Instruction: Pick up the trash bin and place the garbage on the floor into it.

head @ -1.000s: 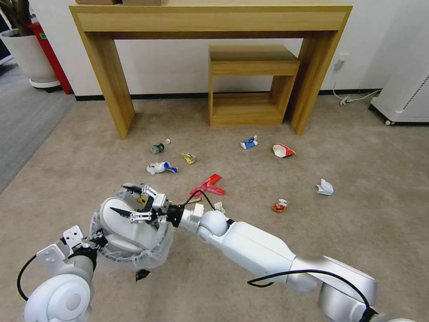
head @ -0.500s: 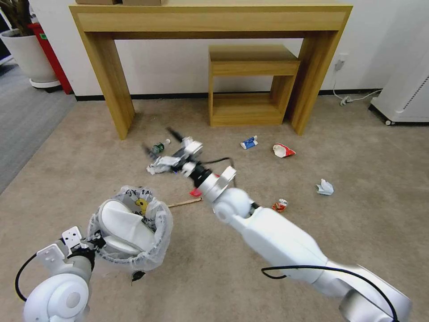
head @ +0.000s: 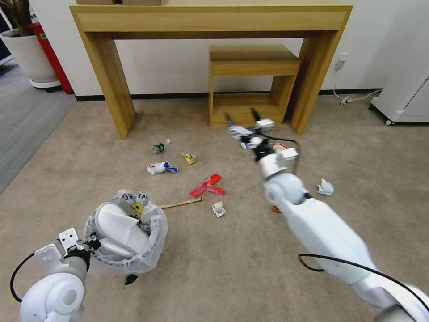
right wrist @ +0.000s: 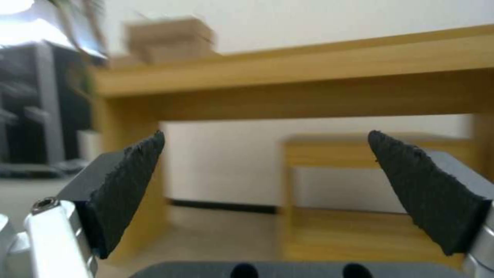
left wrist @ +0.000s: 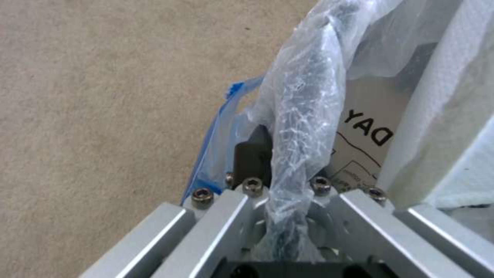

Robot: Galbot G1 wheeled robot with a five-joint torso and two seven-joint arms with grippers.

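Black "DAY" lettering (left wrist: 368, 129) inside trash bin (head: 152, 250)

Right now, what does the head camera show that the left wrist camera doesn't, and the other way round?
Head view alone: the right pincer, open and raised near the small wooden shelf, with litter on the floor, such as the red paper, wooden stick and small bottle.

Left wrist view alone: close up, the left pincer clamped on the bag-covered rim, and the letters "DAY" on the bin's inner wall.

Both: the trash bin with a white slipper in it, above beige carpet.
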